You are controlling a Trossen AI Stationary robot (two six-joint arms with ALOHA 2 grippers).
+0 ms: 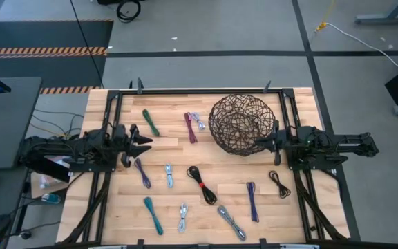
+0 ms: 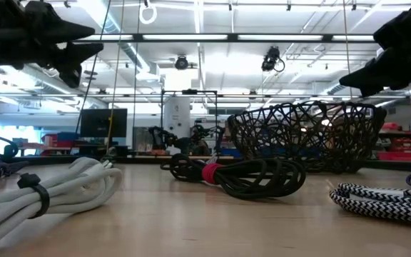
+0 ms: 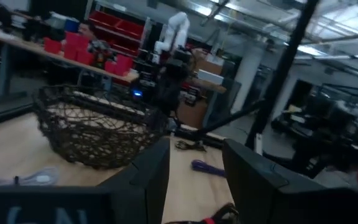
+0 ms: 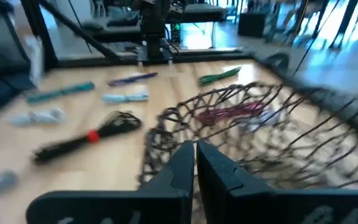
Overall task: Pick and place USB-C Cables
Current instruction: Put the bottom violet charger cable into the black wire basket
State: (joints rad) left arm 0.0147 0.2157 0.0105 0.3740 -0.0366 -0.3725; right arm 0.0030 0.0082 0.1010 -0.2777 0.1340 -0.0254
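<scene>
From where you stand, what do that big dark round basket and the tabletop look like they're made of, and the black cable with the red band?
The big dark round basket looks like thin bent metal wire, matte dark brown, in an open see-through tangle. The pale tabletop appears to be glued wood strips, given its light grain lines. The black cable with the red band seems rubber or plastic jacketed, smooth and slightly glossy.

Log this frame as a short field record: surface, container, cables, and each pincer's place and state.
surface: wooden table
container: dark wire-mesh basket, far right part of table; no cable visible inside
cables: about a dozen tied bundles spread over the table, among them a green cable, a maroon cable and a black-red cable
left pincer: open, raised at the table's left side, holding nothing
right pincer: shut, empty, at the basket's near rim
</scene>
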